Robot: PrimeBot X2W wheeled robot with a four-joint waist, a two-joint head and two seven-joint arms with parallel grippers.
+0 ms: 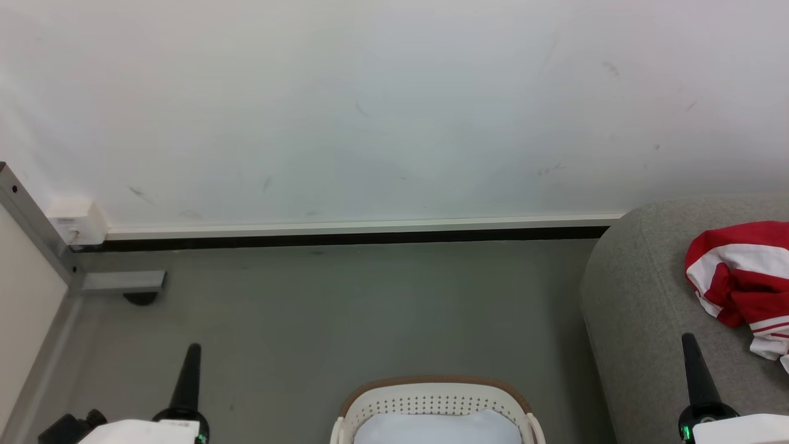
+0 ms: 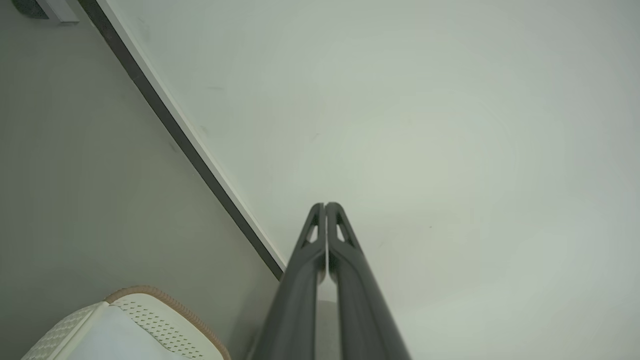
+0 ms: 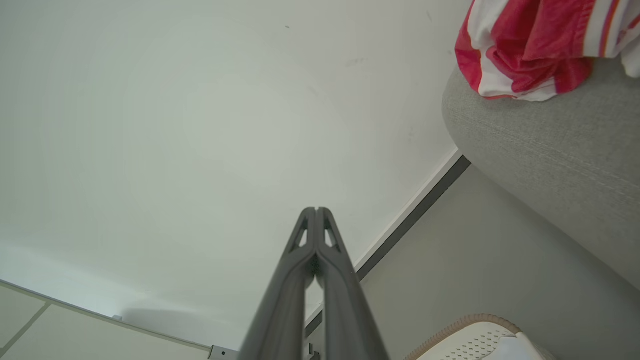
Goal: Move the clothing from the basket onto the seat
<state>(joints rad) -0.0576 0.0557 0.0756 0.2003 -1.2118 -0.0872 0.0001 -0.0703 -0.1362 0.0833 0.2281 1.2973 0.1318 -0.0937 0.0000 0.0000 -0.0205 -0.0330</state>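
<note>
The red and white clothing lies bunched on the grey seat at the right; the right wrist view shows the clothing on the seat edge. The cream basket with its tan rim stands on the floor at the bottom centre, a pale cloth inside it. Its rim also appears in the left wrist view and right wrist view. My left gripper is shut and empty at the lower left, its fingers pressed together. My right gripper is shut and empty beside the seat, its tips touching.
A white wall with a dark baseboard runs across the back. A metal frame post with a white box and a grey foot stands at the left. Grey floor lies between wall and basket.
</note>
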